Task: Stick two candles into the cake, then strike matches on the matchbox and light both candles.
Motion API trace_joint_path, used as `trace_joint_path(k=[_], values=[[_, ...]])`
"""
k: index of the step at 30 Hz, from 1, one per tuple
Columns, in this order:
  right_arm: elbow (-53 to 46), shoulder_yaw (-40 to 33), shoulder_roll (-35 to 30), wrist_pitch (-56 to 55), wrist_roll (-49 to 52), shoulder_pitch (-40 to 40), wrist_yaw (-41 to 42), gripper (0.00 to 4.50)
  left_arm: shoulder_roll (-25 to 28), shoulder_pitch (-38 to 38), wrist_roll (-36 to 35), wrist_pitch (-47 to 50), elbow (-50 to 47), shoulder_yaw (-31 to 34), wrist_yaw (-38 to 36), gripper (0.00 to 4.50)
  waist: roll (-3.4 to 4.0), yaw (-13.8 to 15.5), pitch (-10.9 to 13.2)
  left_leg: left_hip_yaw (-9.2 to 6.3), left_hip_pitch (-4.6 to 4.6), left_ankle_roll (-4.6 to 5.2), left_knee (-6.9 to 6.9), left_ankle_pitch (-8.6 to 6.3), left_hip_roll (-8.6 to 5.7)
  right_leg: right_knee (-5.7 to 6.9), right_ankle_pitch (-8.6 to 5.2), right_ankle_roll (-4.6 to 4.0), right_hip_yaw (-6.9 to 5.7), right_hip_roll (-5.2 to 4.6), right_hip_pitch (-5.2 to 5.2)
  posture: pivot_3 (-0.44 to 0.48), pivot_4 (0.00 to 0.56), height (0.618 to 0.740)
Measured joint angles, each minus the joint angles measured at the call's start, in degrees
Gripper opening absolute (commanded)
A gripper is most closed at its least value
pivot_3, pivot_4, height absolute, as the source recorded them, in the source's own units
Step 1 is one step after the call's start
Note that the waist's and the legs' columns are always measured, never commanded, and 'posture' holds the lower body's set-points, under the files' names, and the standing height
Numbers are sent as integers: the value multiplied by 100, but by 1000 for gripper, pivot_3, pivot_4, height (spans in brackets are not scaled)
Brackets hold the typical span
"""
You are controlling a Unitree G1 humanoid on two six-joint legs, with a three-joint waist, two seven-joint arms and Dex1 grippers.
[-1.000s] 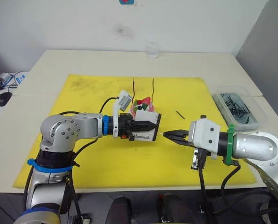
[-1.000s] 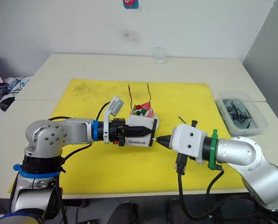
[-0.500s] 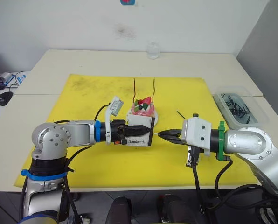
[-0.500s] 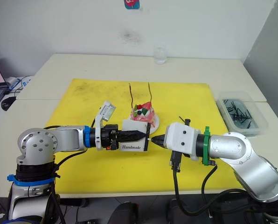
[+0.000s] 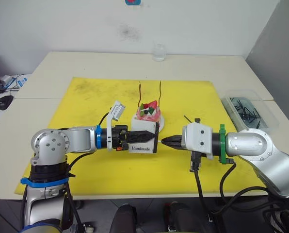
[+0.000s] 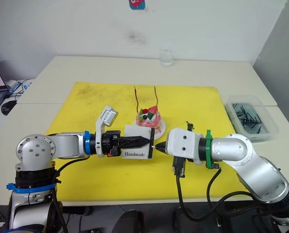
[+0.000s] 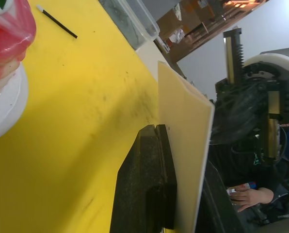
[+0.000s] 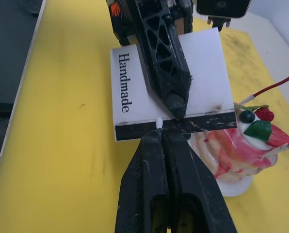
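My left gripper (image 5: 153,135) is shut on the white "Handmade" matchbox (image 5: 143,142), holding it upright above the yellow mat just in front of the cake (image 5: 149,112). The pink cake sits on its white plate (image 5: 159,120), and two thin dark-red candles (image 5: 140,92) (image 5: 160,92) stand in it. My right gripper (image 8: 162,139) is shut on a match (image 8: 158,121). The match's pale tip rests against the dark striking strip (image 8: 202,124) along the box's edge. Another match (image 5: 187,119) lies on the mat to the right of the cake.
A yellow mat (image 5: 86,97) covers the middle of the pale table. At the table's right edge stands a clear bin (image 5: 245,112) of dark pieces. A small glass (image 5: 158,52) sits at the back. A mouse (image 5: 4,102) lies far left.
My right gripper has moved left and closed the gap, so the match tip now meets the striking strip. The left gripper has drawn the matchbox slightly left and toward the front.
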Motion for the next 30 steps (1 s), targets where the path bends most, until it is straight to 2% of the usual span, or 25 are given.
trace_joint_path(k=[23,30], values=[[284,455,192,-113,-659,-164,-90,19,0,32,-129,-10,-6,-9,248,0,0,1,0,-1,0,0,0,0,0,0,0,0,-2,0,0,0,150,729],[464,822,-14,-588,-1104,-222,287,19,-77,-22,-143,10,-3,-21,386,0,0,1,0,-1,0,0,0,0,-2,-1,0,0,-2,0,0,0,150,729]])
